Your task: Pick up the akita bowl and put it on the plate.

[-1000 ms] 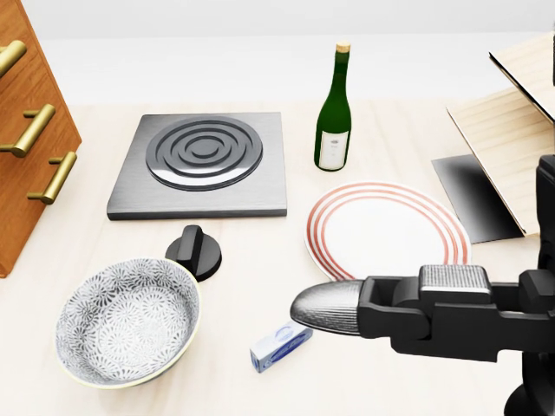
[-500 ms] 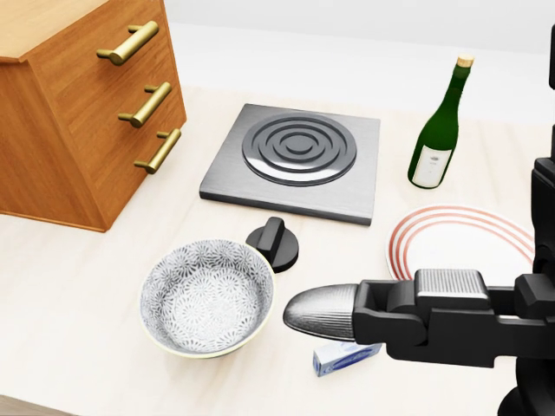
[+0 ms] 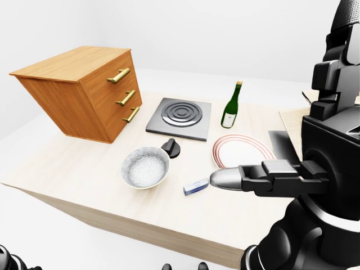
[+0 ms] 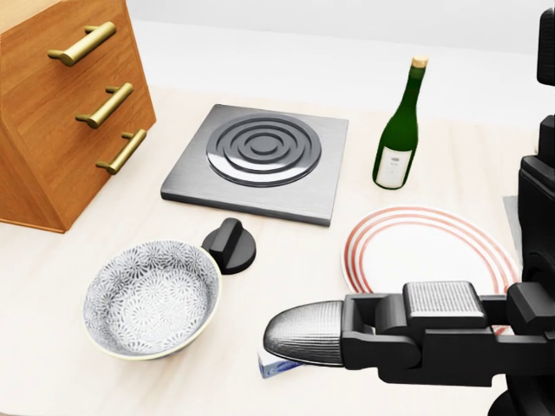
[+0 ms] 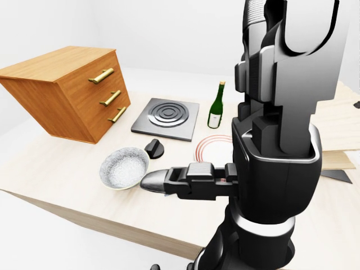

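Hovering above the table (image 4: 43, 277), the right hand (image 4: 381, 334) points toward the akita bowl (image 4: 152, 299), likely lining up a grasp (fingers spread or together, I cannot tell); the bowl rests upright, apart from the plate (image 4: 429, 247), at its left in the head view.

No writing can be read anywhere. The wine bottle (image 4: 396, 130) carries a pale label and the small blue box (image 3: 196, 187) some print, both too blurred.

Your right hand (image 4: 434, 336) is matte black and blocky, its finger ending in a rounded, silver-grey, finely textured fingertip (image 4: 303, 333). A ribbed grey patch (image 4: 442, 299) tops it. Your forearm (image 5: 281, 84) is glossy black.
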Controlling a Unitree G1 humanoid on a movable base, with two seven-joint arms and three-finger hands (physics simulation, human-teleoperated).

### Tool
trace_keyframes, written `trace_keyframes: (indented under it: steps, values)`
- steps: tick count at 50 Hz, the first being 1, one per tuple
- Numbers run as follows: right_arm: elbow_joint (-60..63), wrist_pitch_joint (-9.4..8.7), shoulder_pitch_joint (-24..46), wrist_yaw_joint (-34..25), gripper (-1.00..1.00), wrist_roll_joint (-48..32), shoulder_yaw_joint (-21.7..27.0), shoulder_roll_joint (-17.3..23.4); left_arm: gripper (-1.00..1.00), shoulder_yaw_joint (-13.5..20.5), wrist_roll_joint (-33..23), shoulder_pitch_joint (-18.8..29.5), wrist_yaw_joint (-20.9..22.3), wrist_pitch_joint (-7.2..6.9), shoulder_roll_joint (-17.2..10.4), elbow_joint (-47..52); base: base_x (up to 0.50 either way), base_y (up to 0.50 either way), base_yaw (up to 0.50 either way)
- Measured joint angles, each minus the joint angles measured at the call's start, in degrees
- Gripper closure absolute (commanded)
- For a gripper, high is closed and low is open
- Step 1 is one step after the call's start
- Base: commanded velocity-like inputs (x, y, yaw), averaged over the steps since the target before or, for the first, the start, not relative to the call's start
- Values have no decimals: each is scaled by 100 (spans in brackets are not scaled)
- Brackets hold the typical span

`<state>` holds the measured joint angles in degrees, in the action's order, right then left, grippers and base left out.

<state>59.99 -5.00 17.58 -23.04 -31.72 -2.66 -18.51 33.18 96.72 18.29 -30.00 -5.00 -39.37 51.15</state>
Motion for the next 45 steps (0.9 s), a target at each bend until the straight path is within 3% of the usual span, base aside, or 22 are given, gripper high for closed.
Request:
trace_keyframes:
  steps: [13,29,45]
  values:
    - [0,0,7,114,-100,126,-24,99,-100,-3,31,6,0,0,-17,6,4,-14,0]
    - [-251,0,177,1146,-100,1116,-245,1271,-100,56,191,51,0,0,-132,-54,0,0,0]
    - [-579,0,258,1406,-100,2141,-335,1613,-100,86,291,67,0,0,-193,-83,0,0,0]
